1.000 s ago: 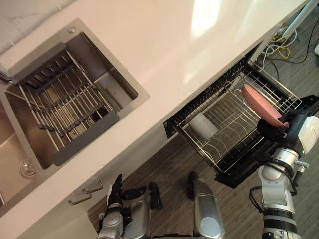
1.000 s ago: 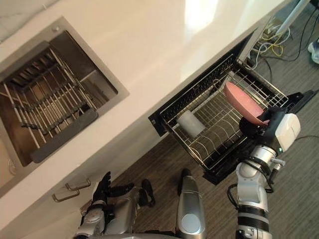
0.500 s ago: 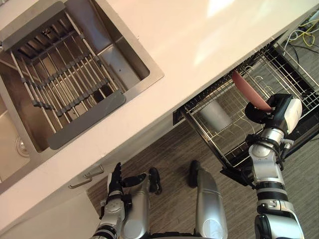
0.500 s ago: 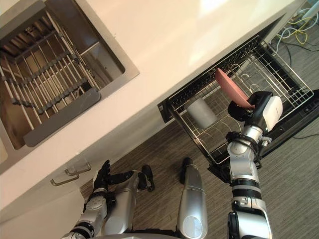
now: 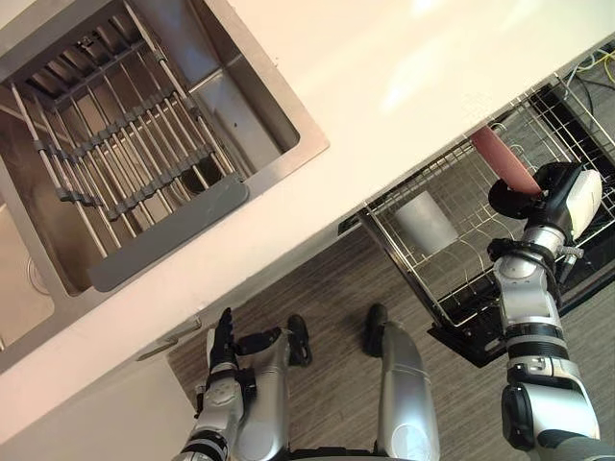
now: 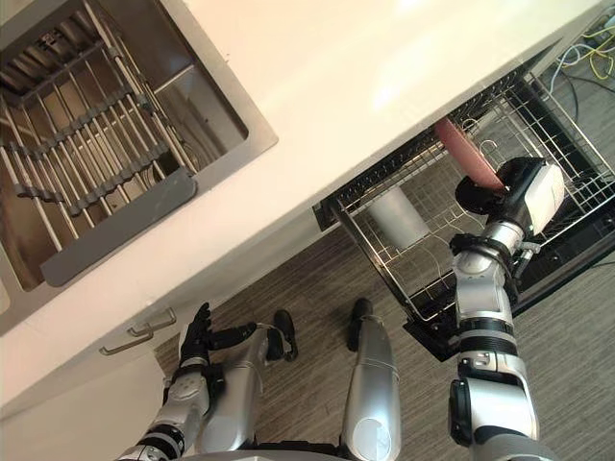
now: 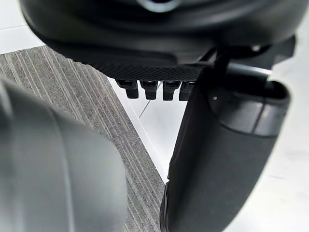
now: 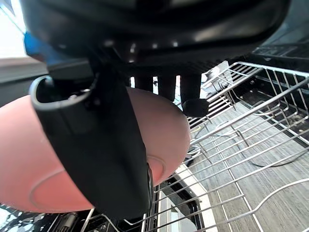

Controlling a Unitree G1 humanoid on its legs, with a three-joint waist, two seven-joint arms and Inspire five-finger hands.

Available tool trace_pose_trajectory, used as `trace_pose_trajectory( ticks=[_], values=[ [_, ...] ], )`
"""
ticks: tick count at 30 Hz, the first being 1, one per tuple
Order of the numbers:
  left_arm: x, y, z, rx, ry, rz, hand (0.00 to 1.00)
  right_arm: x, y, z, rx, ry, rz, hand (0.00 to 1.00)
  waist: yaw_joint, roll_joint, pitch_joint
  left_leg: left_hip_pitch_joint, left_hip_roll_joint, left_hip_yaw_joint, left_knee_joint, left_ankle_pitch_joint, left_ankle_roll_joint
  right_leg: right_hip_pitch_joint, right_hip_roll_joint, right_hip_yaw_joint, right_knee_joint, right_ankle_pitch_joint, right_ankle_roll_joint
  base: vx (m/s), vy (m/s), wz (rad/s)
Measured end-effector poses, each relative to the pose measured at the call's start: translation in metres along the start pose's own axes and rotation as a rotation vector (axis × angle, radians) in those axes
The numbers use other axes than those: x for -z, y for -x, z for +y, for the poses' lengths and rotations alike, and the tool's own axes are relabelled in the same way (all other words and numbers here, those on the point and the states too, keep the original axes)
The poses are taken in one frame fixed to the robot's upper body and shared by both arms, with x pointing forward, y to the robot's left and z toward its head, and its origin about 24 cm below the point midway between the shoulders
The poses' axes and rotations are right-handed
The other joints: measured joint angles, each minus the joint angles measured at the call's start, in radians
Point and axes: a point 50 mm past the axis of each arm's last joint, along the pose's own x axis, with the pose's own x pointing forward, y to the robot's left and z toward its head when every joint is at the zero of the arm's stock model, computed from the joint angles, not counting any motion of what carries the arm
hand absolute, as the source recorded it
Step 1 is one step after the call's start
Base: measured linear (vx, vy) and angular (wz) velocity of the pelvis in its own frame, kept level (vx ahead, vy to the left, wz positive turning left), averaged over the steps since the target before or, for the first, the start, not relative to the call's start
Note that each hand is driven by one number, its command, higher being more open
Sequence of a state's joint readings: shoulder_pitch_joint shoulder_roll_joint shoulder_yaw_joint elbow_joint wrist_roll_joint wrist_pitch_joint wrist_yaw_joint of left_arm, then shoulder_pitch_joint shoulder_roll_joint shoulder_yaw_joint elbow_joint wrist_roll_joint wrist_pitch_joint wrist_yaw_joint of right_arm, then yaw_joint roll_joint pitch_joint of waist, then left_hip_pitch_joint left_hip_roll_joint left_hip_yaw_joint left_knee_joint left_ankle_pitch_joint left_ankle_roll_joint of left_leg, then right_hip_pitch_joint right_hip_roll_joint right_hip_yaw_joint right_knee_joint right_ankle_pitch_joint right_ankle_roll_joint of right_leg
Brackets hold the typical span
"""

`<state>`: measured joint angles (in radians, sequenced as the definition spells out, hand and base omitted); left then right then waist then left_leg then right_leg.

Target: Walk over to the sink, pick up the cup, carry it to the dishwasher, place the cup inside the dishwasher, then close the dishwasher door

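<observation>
Your right hand (image 5: 519, 197) grips the pink bowl (image 5: 504, 160), thumb and fingers clamped on it, just above the pulled-out dishwasher rack (image 5: 404, 269), near a grey tumbler (image 5: 426, 222) in it. Setting it down and closing up are left. The right wrist view shows that grip close; the eye views show your left hand (image 5: 223, 351), fingers straight, well away from the rack.

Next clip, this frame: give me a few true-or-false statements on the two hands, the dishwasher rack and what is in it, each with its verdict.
1. The right hand holds a pink bowl above the dishwasher rack. True.
2. The rack is pushed in under the counter. False: it is pulled out over the floor.
3. A pale cup lies in the rack. True.
4. The left hand grips a second bowl. False: it hangs low with straight fingers and holds nothing.
</observation>
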<state>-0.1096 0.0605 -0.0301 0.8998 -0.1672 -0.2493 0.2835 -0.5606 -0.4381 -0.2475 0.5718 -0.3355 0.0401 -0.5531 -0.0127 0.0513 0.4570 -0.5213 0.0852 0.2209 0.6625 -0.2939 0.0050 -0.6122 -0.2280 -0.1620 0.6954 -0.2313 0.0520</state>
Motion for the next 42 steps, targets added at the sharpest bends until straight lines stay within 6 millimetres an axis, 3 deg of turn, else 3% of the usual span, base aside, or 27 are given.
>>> trace_pose_trajectory(
  ticks=[5,12,20,21,31,42],
  values=[
    [-0.003,0.0,-0.006,0.018,0.0,-0.011,1.0,0.001,-0.007,0.003,-0.035,0.04,0.011,0.0,0.001,0.0,0.0,0.009,0.001,0.022,-0.02,0.006,0.003,0.0,0.001,0.006,-0.022,0.017,0.002,0.0,0.009,-0.09],
    [-0.006,0.0,-0.017,0.038,0.029,-0.018,1.0,0.018,-0.002,0.017,-0.128,0.102,0.083,0.0,0.002,0.0,0.0,0.012,0.003,0.037,-0.028,0.01,0.006,0.0,0.005,0.013,-0.042,0.035,0.004,-0.01,0.006,-0.05],
    [-0.01,0.0,-0.027,0.053,0.062,-0.016,1.0,0.02,-0.003,0.025,-0.163,0.128,0.118,0.0,0.004,-0.001,-0.001,0.007,0.005,0.037,-0.026,0.011,0.008,-0.001,0.006,0.011,-0.049,0.039,0.004,0.0,0.0,0.0],
    [-0.01,0.0,-0.028,0.055,0.063,-0.016,1.0,0.02,-0.003,0.026,-0.167,0.132,0.12,1.0,0.005,-0.002,-0.001,0.007,0.005,0.037,-0.026,0.011,0.008,-0.001,0.006,0.01,-0.049,0.039,0.004,0.0,0.0,0.0],
    [-0.013,-0.002,-0.032,0.062,0.065,-0.016,1.0,0.018,-0.001,0.032,-0.18,0.119,0.132,1.0,0.021,-0.006,-0.002,0.004,0.005,0.037,-0.027,0.011,0.008,-0.002,0.006,0.008,-0.051,0.04,0.005,0.0,0.0,0.0],
    [-0.015,-0.003,-0.034,0.065,0.069,-0.017,1.0,0.013,0.016,0.034,-0.16,0.008,0.119,1.0,0.019,-0.035,0.0,0.02,0.006,0.034,-0.026,0.012,0.006,0.015,0.007,0.005,-0.051,0.04,0.005,0.0,0.0,0.0]
  ],
)
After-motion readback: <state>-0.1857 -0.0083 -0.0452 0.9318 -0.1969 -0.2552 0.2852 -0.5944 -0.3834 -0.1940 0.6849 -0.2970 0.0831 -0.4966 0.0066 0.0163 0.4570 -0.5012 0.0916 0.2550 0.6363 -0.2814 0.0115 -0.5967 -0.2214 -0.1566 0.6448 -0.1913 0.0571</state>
